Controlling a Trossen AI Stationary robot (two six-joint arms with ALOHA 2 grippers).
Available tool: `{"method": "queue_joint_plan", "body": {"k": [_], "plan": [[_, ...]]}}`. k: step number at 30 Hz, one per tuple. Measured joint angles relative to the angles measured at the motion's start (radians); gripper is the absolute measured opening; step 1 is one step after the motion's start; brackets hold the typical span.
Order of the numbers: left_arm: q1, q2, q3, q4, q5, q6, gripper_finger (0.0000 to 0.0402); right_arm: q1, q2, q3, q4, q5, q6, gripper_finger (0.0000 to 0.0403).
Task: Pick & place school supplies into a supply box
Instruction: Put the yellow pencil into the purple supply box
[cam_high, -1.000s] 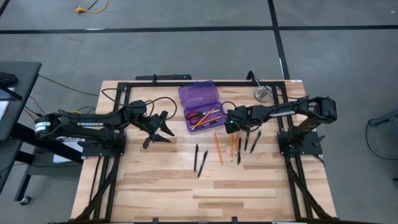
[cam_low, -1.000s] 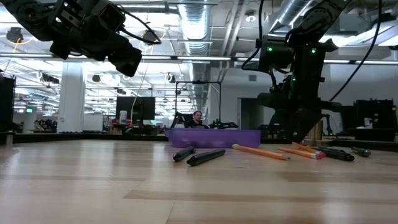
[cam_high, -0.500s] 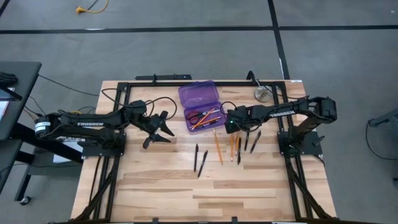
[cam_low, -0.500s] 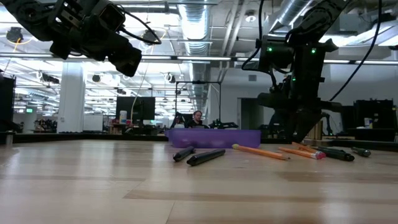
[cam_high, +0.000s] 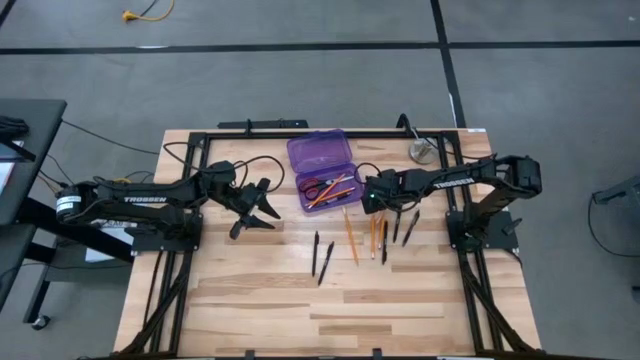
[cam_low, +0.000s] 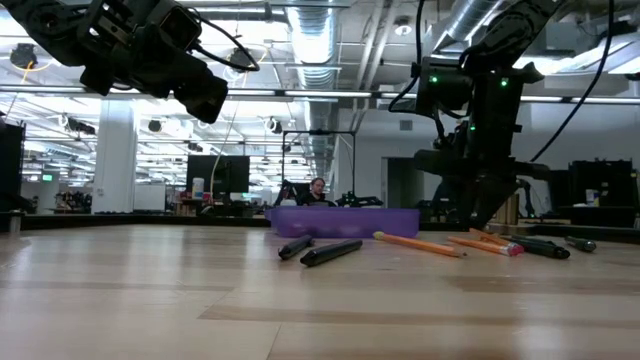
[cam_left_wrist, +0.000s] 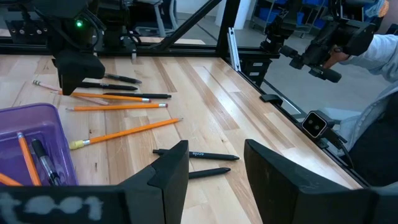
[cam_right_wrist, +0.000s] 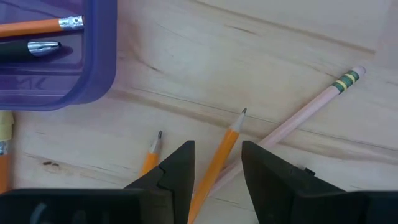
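The purple supply box (cam_high: 320, 170) lies open at the table's far middle; red-handled scissors (cam_high: 314, 187), pencils and a pen (cam_right_wrist: 28, 48) lie in its tray. On the wood near it lie orange pencils (cam_high: 351, 236) and black pens (cam_high: 320, 258). My right gripper (cam_right_wrist: 217, 165) points down just right of the box's near right corner (cam_right_wrist: 99, 74). It is open, with a finger on either side of an orange pencil (cam_right_wrist: 227, 146) and apart from it. My left gripper (cam_left_wrist: 214, 165) hangs open in the air left of the box, holding nothing.
A round grey metal disc (cam_high: 421, 151) sits at the far right corner. A pale pencil (cam_right_wrist: 311, 106) lies crossed under the orange one. More pens (cam_high: 404, 226) lie right of the pencils. A black frame (cam_high: 200, 140) borders the table. The near third of the wood is bare.
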Motion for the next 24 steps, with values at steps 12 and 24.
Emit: {"method": "queue_joint_plan", "body": {"k": [12,24], "plan": [[0.000,0.000,0.000,0.000,0.000,0.000,0.0144,0.000,0.000,-0.017,0.017,0.000,0.000,0.0127],[0.000,0.000,0.000,0.000,0.000,-0.001,0.0144,0.000,0.000,-0.042,0.057,-0.002,0.008,0.0127]]}}
